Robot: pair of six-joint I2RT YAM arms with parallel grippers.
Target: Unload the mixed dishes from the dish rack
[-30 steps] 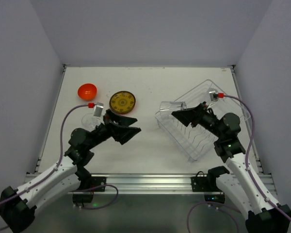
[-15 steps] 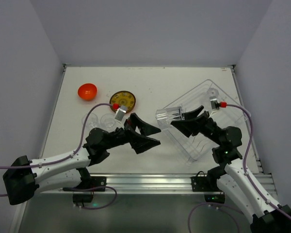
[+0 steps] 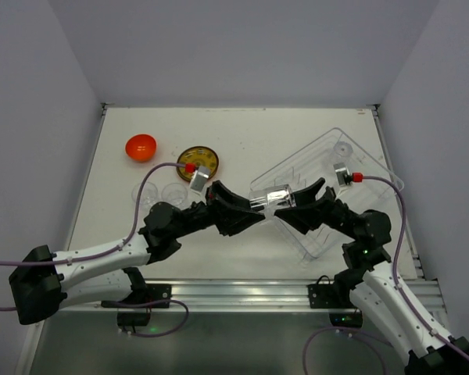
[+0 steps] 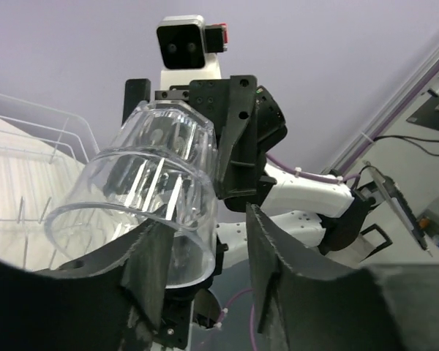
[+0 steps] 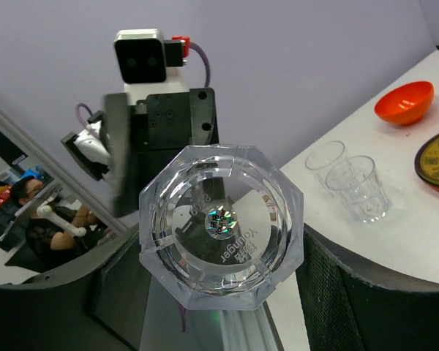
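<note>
White table [image 3: 242,133] below; clear faceted cup [image 3: 270,197], octagonal base, clamped between right fingers [image 5: 344,292]; left fingers [image 4: 285,292] closing near rim.

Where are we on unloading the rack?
Done: the orange bowl, patterned plate and two clear cups sit on the table, outside the dish rack. In hand: the right gripper holds a third cup by its base, with the left gripper closing at its rim, apparently a handover. Left: one more cup in the rack's far corner.
</note>
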